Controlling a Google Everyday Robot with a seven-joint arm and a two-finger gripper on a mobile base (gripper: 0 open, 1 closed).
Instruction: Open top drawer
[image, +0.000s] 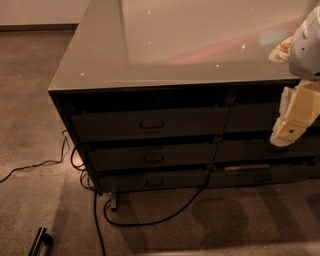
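Nearest the camera, at the bottom-left corner of the carpet (35, 125), there's a dark bar-shaped thing (40, 241) cut off by the frame, no clue what it is. A thick black cable (165, 217) loops over the floor in front of the cabinet and runs in underneath it, and a thinner one (30, 167) trails off toward the left edge (where either ends is lost in shadow).

The drawer fronts are all dim. The top drawer (115, 126) is the wide dark grey-brown one in the left column, right under the front edge of the cabinet top (175, 45). It has a flat front with a small rectangular pull (151, 124) at centre, and it looks pushed in. Two similar drawers (150, 156) sit stacked below it. The right column (250, 150) is partly covered by the robot and runs off the right edge.

The gripper (291, 120) is cream coloured and hangs pointing down with a slight tilt, well above the height of the top near its right end. From this view it overlaps the right column's upper drawers, well apart from the pull. It's spread wide open, but whether it touches a drawer front, I can't tell. The white arm housing (310, 45) above it sits over the right edge of the glossy top and is cropped by the frame.
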